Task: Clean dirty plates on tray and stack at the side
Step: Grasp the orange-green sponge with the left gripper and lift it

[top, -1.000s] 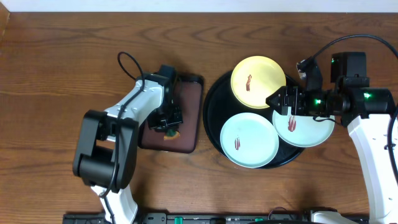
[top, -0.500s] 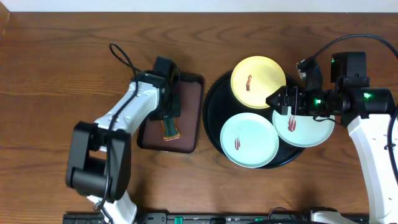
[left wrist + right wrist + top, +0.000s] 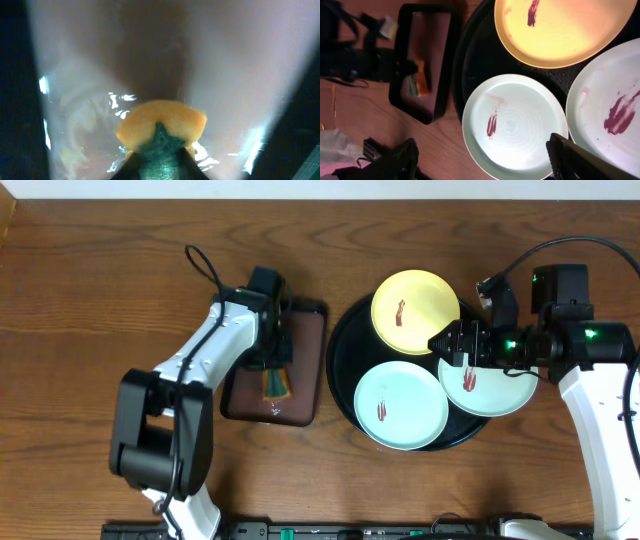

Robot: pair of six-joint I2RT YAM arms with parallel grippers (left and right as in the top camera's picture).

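— On the left of the wooden table (image 3: 90,290), what?
— A rectangular dark-brown tray (image 3: 305,330), with an orange and green sponge (image 3: 274,385) lying in it. Just above the sponge, the left gripper (image 3: 267,358), pointing down into this tray.
— Holding the sponge?
— Cannot tell. In the left wrist view, only the wet, shiny tray bottom and the sponge (image 3: 160,135), very close and blurred, perhaps between the fingers.
— And further right?
— The large round black tray (image 3: 343,350), just beside the brown one. Inside, three dirty plates, each with a red-brown smear: the yellow plate (image 3: 415,310) at the back, one mint plate (image 3: 401,404) at the front, the second mint plate (image 3: 495,392) on the right, reaching out over the rim.
— The right gripper (image 3: 446,343)?
— Hanging above the black tray, between the yellow plate and the second mint plate, fingers (image 3: 572,159) spread wide and empty.
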